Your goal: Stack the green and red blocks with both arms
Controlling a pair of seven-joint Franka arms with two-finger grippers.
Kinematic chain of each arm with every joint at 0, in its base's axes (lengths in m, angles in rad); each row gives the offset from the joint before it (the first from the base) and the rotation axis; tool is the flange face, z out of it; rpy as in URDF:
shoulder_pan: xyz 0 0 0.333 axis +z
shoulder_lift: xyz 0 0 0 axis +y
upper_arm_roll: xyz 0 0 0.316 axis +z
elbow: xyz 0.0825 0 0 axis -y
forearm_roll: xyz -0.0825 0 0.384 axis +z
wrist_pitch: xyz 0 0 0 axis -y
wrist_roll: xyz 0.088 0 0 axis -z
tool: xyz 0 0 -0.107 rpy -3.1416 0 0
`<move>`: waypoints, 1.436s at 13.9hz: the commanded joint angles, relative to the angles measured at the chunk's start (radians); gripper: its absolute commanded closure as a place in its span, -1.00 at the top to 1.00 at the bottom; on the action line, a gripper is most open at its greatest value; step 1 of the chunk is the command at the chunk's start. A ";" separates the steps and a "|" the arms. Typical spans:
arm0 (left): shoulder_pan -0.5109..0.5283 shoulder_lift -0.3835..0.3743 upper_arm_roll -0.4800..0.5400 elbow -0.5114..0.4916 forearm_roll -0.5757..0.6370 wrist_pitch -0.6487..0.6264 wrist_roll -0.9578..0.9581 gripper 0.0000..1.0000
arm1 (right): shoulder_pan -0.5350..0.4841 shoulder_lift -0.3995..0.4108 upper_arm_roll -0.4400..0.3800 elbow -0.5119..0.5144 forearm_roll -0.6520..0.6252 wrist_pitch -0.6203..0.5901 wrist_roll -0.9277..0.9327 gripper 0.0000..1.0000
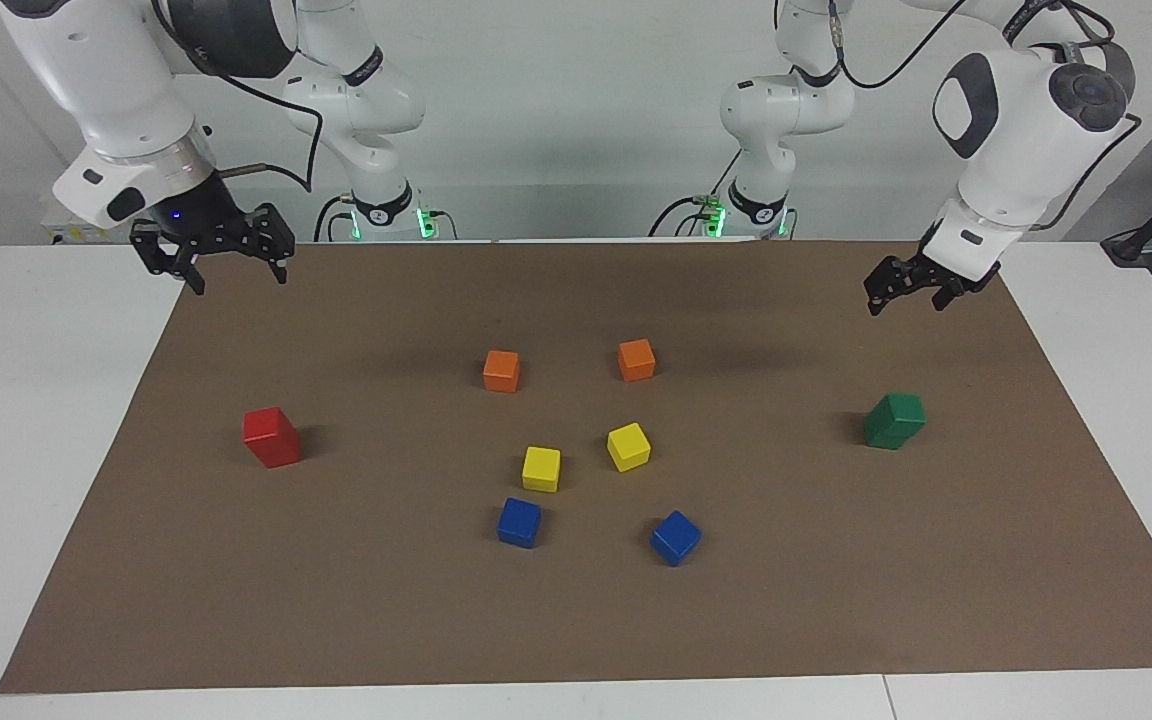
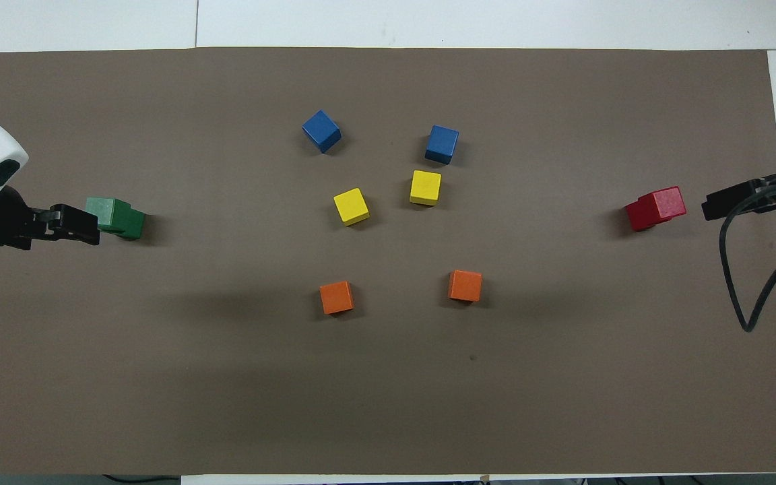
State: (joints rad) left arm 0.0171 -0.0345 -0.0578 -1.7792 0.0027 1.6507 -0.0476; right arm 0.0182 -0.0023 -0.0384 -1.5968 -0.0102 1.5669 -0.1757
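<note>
On the tabletop (image 1: pixel 46 420) lies a brown mat (image 1: pixel 836 600) carrying ten blocks; no container is present.

Toward the right arm's end of the mat stands the red stack (image 1: pixel 271 437), two red blocks, one on the other, the upper one slightly offset. Toward the left arm's end stands the green stack (image 1: pixel 894 420), two green blocks, the upper one likewise offset.

Between the two stacks sit six single blocks, none touching another: two orange blocks (image 1: pixel 501 370) nearest the robots, two yellow blocks (image 1: pixel 541 468) farther out, and two blue blocks (image 1: pixel 519 522) farthest out.

Right end effector (image 1: pixel 236 275): raised over the mat at its own end, well apart from the red stack, fingers spread, grasping nothing.

Left end effector (image 1: pixel 904 297): raised over the mat near the green stack, clear above it, released, grasping nothing. In the overhead view the left end effector only appears to meet the green stack.
</note>
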 commanded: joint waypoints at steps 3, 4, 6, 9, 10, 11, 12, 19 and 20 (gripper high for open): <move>-0.014 -0.012 0.001 0.052 -0.010 -0.072 -0.026 1.00 | -0.003 0.005 -0.001 0.011 0.001 -0.024 0.018 1.00; -0.014 -0.012 -0.003 0.063 -0.010 -0.084 -0.028 1.00 | -0.003 0.005 -0.001 0.011 0.001 -0.022 0.018 1.00; -0.014 -0.015 0.001 0.050 -0.010 -0.048 -0.028 1.00 | -0.003 0.005 -0.001 0.011 0.001 -0.021 0.018 1.00; -0.014 -0.013 0.003 0.055 -0.010 -0.043 -0.028 1.00 | -0.004 0.005 -0.001 0.011 0.001 -0.021 0.018 1.00; -0.014 -0.013 0.001 0.056 -0.010 -0.052 -0.026 1.00 | -0.004 0.005 -0.001 0.011 0.001 -0.022 0.018 1.00; -0.014 -0.013 0.007 0.064 -0.010 -0.074 -0.023 1.00 | -0.004 0.005 -0.001 0.011 0.001 -0.024 0.018 1.00; -0.014 -0.018 0.012 0.072 -0.012 -0.093 -0.023 1.00 | -0.004 0.005 -0.001 0.011 0.001 -0.024 0.018 1.00; -0.014 -0.036 -0.002 0.081 -0.012 -0.089 -0.023 1.00 | -0.004 0.005 -0.001 0.011 0.001 -0.024 0.018 1.00; -0.014 -0.036 -0.011 0.080 -0.012 -0.065 -0.024 1.00 | -0.004 0.005 -0.001 0.011 0.001 -0.024 0.018 1.00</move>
State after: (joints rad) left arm 0.0156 -0.0594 -0.0660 -1.6992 0.0018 1.5543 -0.0602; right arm 0.0182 -0.0022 -0.0405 -1.5968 -0.0104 1.5627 -0.1735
